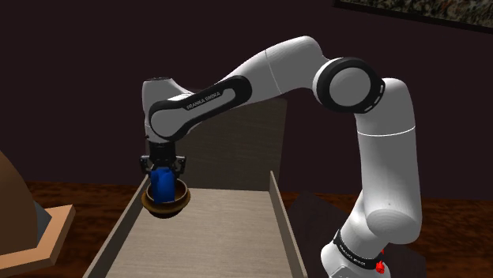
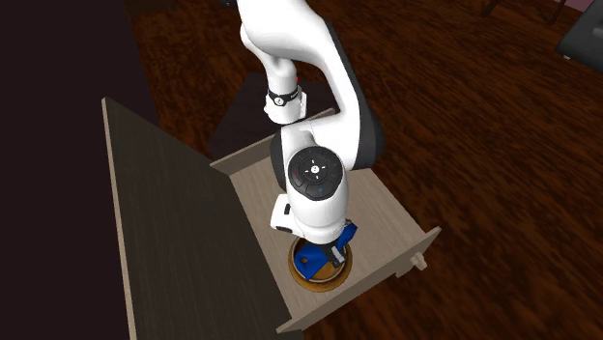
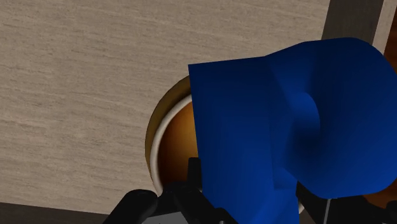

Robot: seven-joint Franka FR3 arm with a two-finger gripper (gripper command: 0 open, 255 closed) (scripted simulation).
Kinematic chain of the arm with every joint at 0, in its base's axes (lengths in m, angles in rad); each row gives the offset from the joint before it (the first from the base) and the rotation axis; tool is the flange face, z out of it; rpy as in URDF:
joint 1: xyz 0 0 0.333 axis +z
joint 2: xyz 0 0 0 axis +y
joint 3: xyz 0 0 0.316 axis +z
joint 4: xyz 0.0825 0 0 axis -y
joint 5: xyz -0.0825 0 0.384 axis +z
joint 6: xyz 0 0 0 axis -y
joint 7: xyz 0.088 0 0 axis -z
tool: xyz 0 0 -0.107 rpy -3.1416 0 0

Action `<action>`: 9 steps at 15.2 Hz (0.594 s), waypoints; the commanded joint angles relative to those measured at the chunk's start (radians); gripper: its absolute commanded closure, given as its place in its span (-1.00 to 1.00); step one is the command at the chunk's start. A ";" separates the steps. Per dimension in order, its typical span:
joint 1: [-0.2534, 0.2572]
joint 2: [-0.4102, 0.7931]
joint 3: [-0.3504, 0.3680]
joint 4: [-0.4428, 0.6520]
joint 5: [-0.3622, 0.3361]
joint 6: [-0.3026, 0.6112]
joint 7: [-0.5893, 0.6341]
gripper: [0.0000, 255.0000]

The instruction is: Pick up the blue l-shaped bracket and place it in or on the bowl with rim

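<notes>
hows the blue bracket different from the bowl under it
Colour: the blue bracket is deep blue, the bowl brown with a paler rim. Shape: the bracket is angular, the bowl round. Support: the bracket hangs upright in the tool, the bowl rests on the drawer. Shared: one spot, the bracket's lower end dips inside the bowl.

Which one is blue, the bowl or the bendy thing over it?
The L-shaped bracket is the blue one, held in the gripper. The bowl under it is brown with a paler rim.
</notes>
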 commanded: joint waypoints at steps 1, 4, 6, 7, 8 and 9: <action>0.002 0.007 -0.001 0.001 -0.002 0.007 0.002 1.00; 0.002 0.007 -0.001 0.001 -0.002 0.007 0.002 1.00; 0.002 0.007 -0.001 0.001 -0.002 0.007 0.002 1.00; 0.002 0.007 -0.001 0.001 -0.002 0.007 0.002 1.00; 0.002 0.007 -0.001 0.001 -0.002 0.007 0.002 1.00; 0.002 0.008 -0.001 0.001 -0.002 0.007 0.002 -1.00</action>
